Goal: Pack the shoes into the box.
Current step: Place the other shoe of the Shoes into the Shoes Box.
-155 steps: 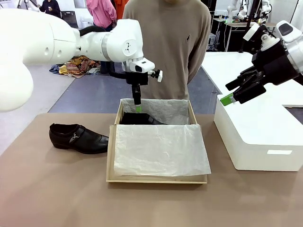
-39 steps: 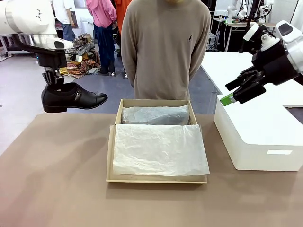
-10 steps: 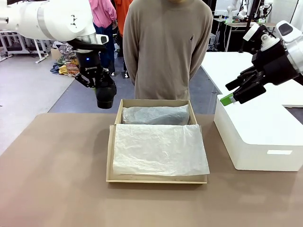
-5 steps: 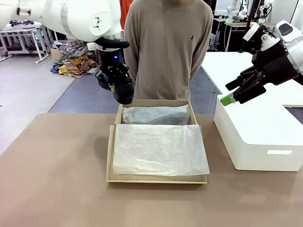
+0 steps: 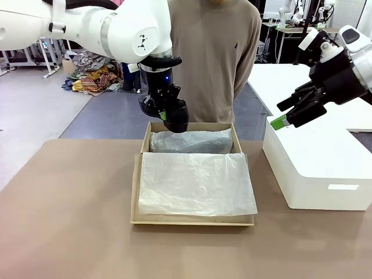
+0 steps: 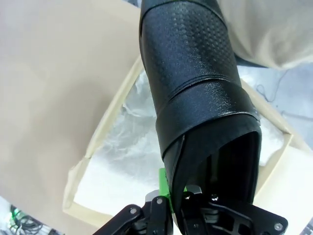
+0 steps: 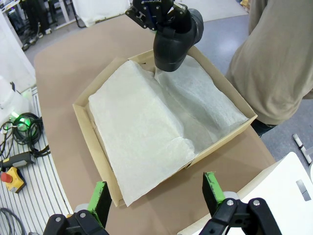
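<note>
Background: brown tabletop [image 5: 70, 232], matte, evenly lit. Grey floor [image 5: 99, 122] behind it, with a heap of coloured cloth [image 5: 87, 78] far left. On the table at right, a white block [image 5: 314, 168]. Off the table edge: coiled cables [image 7: 19, 125] and a red-button box [image 7: 12, 178].

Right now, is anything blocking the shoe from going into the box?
Nothing in the air: the left gripper holds the shoe just above the far left corner of the box. Inside, white tissue paper covers everything, bulging over a lump at the far end.

Left gripper [image 5: 165, 113] clamped tight, right gripper [image 5: 281, 114] spread wide.
</note>
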`<action>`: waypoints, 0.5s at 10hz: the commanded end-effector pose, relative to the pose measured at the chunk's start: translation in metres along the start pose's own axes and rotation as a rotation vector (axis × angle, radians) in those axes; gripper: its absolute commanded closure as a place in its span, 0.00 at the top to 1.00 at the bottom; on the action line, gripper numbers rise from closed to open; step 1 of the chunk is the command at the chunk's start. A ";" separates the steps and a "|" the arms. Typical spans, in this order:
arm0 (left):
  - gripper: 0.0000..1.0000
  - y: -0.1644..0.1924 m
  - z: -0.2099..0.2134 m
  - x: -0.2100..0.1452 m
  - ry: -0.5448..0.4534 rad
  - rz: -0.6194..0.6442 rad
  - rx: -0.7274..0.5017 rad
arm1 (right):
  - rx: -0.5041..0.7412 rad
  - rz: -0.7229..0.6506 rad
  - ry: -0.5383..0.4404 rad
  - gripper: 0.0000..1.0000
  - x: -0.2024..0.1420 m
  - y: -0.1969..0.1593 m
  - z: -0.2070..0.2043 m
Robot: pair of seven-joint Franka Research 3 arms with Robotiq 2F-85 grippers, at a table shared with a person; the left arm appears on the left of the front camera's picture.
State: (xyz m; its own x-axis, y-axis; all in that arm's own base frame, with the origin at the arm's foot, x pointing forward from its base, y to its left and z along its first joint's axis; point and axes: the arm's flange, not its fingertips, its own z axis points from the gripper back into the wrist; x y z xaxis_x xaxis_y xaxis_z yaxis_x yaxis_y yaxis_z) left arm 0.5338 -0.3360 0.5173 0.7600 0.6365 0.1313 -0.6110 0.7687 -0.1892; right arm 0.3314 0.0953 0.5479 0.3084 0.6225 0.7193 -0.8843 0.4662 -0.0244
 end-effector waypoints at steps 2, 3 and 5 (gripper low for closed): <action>0.00 0.005 0.004 0.005 -0.023 -0.003 0.015 | 0.015 0.015 -0.024 1.00 0.000 -0.003 -0.001; 0.00 0.005 0.004 0.005 -0.023 -0.003 0.015 | 0.015 0.015 -0.024 1.00 0.000 -0.003 -0.001; 0.00 0.005 0.004 0.005 -0.023 -0.003 0.015 | 0.015 0.015 -0.024 1.00 0.000 -0.003 -0.001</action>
State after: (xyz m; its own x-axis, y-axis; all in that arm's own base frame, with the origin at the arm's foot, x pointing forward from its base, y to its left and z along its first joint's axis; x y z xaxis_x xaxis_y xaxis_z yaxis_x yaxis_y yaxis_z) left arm 0.5353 -0.3328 0.5156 0.7582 0.6379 0.1348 -0.6143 0.7682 -0.1802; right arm 0.3314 0.0953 0.5479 0.3084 0.6225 0.7193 -0.8843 0.4662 -0.0244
